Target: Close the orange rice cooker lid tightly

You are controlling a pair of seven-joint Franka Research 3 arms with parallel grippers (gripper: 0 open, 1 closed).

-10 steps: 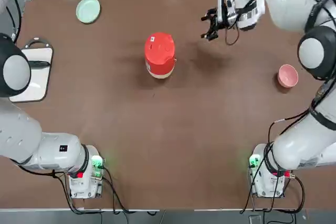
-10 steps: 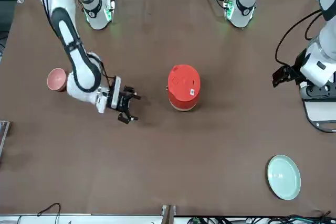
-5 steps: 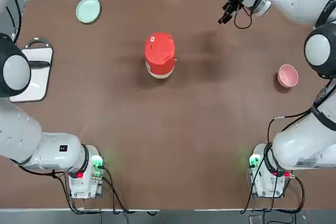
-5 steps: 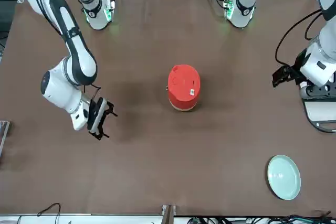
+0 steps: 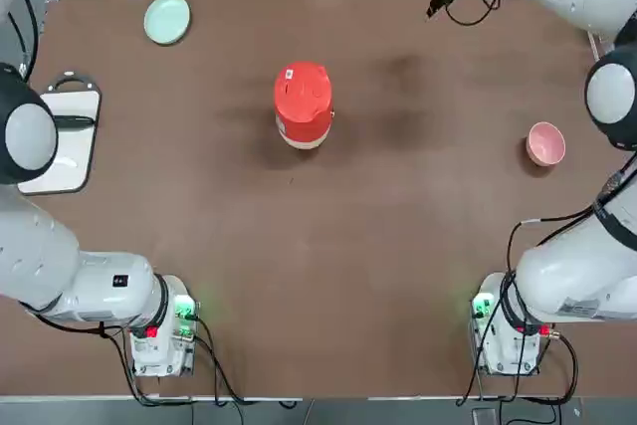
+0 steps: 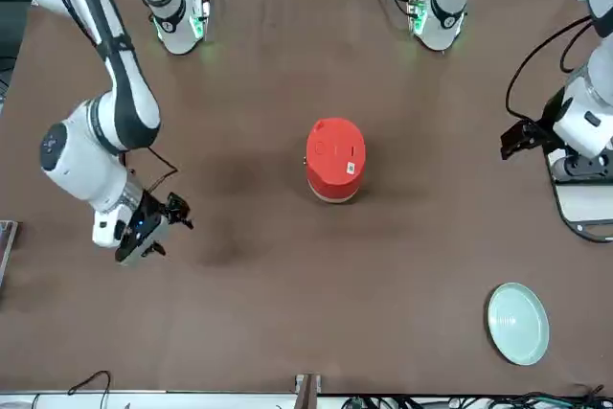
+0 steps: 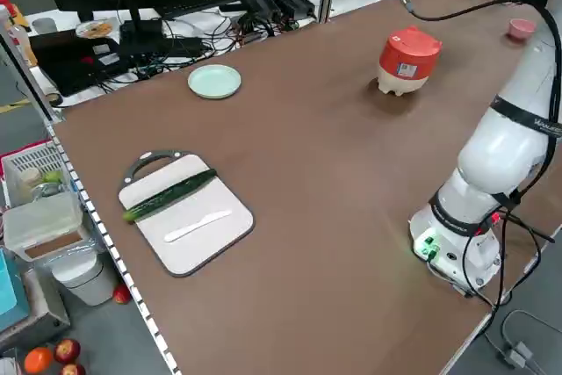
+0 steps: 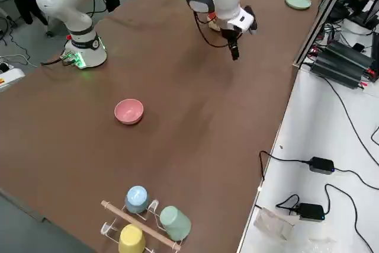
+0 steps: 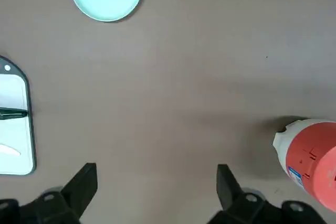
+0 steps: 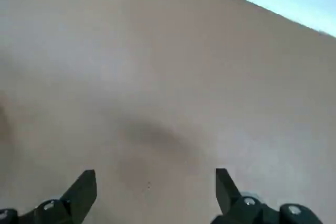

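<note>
The orange rice cooker (image 5: 303, 105) stands upright on the bench (image 5: 328, 266), a little above and left of the middle of the top view, with the lid (image 5: 302, 84) already lying down over the body and its small white sticker toward the upper left edge. Nothing touches it. It looks like a rigid plastic shell with a smooth, glossy dome, so jaws would likely slip on the curved side; it is probably light enough to skid or tip under a sideways push. A tight close is best judged as a straight press down on the crown of the lid, near the edge opposite the hinge, though the hinge side cannot be told here.

The right gripper (image 6: 153, 227) hangs at the lower left of the front view, well apart from the cooker, its jaws apart and empty. The left gripper (image 9: 156, 184) is parked at the right edge of the front view, jaws apart, holding nothing
</note>
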